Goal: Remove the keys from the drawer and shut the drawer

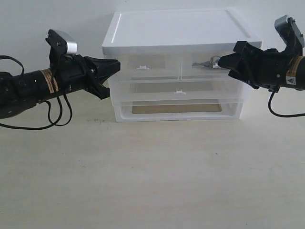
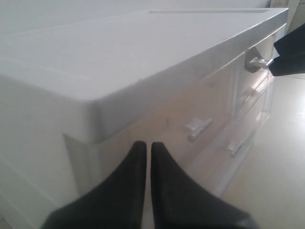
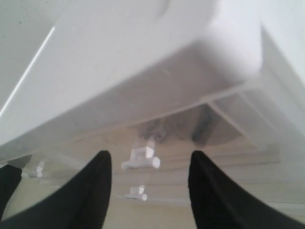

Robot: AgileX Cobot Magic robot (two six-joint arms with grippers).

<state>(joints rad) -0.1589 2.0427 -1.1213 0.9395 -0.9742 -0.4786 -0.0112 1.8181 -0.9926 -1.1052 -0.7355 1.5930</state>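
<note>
Right gripper (image 3: 150, 156): black jaws apart, straddling the white tab handle (image 3: 140, 162).
Left gripper (image 1: 116, 67): jaws together at the white plastic cabinet (image 1: 176, 28)'s left corner.
Drawer: small clear-plastic drawer (image 1: 209, 72), upper right, looks shut.
Keys: silver metal keys (image 1: 202, 62) inside it, blurred.

A pale table (image 1: 152, 181) filled the lower frame. A white cabinet (image 1: 176, 28) stood on it, upper centre.
</note>
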